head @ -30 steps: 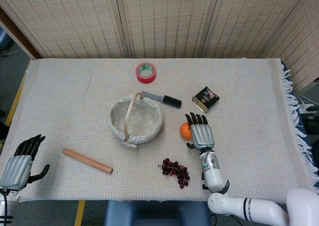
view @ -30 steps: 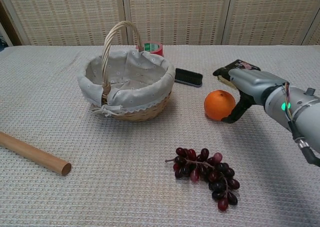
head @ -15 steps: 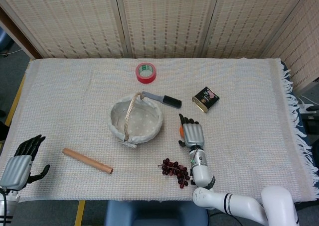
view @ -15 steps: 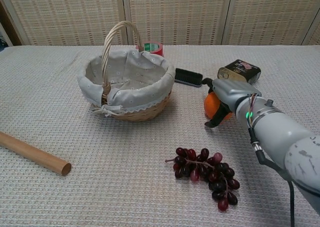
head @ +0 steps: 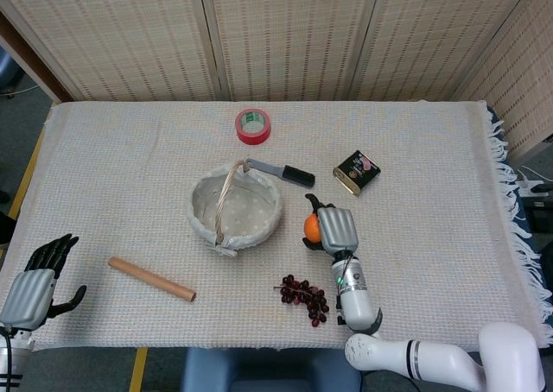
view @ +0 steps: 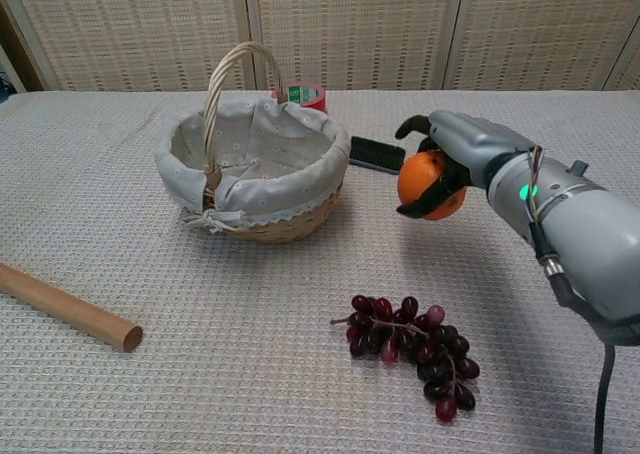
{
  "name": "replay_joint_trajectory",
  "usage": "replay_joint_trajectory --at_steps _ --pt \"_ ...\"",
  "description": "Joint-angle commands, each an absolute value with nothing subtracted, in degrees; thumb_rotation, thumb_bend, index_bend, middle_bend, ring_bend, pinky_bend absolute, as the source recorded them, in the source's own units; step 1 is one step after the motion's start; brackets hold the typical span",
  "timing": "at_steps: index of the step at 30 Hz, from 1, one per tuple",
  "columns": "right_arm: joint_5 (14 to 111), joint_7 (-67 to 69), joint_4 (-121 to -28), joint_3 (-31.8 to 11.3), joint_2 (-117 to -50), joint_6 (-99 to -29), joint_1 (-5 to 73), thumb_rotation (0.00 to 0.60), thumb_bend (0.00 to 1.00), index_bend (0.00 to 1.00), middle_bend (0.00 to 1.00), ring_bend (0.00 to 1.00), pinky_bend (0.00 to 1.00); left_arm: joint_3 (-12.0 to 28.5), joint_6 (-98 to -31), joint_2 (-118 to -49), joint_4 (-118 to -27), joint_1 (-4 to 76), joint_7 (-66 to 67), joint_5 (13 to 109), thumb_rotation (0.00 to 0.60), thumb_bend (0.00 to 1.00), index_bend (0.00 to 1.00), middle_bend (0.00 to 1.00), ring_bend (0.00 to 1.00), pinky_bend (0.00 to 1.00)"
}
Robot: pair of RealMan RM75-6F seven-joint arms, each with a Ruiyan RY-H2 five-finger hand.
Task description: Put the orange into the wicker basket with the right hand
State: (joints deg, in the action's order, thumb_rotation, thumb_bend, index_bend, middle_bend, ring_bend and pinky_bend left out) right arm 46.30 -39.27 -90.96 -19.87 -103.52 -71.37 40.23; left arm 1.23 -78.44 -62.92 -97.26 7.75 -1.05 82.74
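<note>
My right hand (view: 462, 155) (head: 335, 229) grips the orange (view: 428, 186) (head: 312, 227) and holds it lifted off the cloth, to the right of the wicker basket (view: 252, 170) (head: 234, 207). The basket is lined with pale dotted fabric, its handle standing upright, and nothing lies inside. My left hand (head: 36, 280) rests at the table's front left corner, fingers apart and holding nothing; the chest view does not show it.
A bunch of dark grapes (view: 410, 347) (head: 305, 298) lies in front of the orange. A wooden rod (head: 151, 279) lies front left. Behind the basket are a brush with black bristles (head: 282, 173), red tape (head: 253, 125) and a dark tin (head: 356, 172).
My right hand moved left onto the orange, closed around it and lifted it off the cloth, a little toward the basket. The left hand has not moved.
</note>
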Motion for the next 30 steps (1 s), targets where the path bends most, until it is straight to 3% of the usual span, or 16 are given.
replay_joint_trajectory --at_steps 1,8,17,22,30 --pt "48.7 -38.1 -96.1 -22.6 -100.6 -72.9 40.7 0.600 0.28 0.19 0.66 0.71 0.80 1.2 -78.5 -63.0 -97.3 7.8 -0.9 82.8 0.600 0.35 0.00 0.00 0.00 0.06" --pt "48.5 -39.8 -98.3 -26.9 -102.0 -73.8 45.1 0.600 0.28 0.24 0.66 0.71 0.80 1.2 -78.4 -63.0 -97.3 7.7 -0.6 82.7 0.600 0.35 0.00 0.00 0.00 0.06" --pt "45.4 -40.2 -88.5 -30.1 -110.7 -73.6 52.7 0.600 0.28 0.28 0.66 0.71 0.80 1.2 -78.5 -62.8 -97.4 7.7 -1.5 82.7 0.600 0.35 0.00 0.00 0.00 0.06" --pt "44.6 -39.5 -84.1 -29.7 -114.0 -73.1 54.6 0.600 0.27 0.30 0.66 0.65 0.73 1.2 -78.3 -62.7 -97.4 7.7 -1.9 82.8 0.600 0.35 0.00 0.00 0.00 0.06" --pt "51.4 -33.4 -79.8 -27.0 -116.4 -72.2 55.6 0.600 0.27 0.34 0.66 0.57 0.62 0.9 -78.1 -62.6 -97.7 7.7 -1.8 83.0 0.600 0.35 0.00 0.00 0.00 0.06"
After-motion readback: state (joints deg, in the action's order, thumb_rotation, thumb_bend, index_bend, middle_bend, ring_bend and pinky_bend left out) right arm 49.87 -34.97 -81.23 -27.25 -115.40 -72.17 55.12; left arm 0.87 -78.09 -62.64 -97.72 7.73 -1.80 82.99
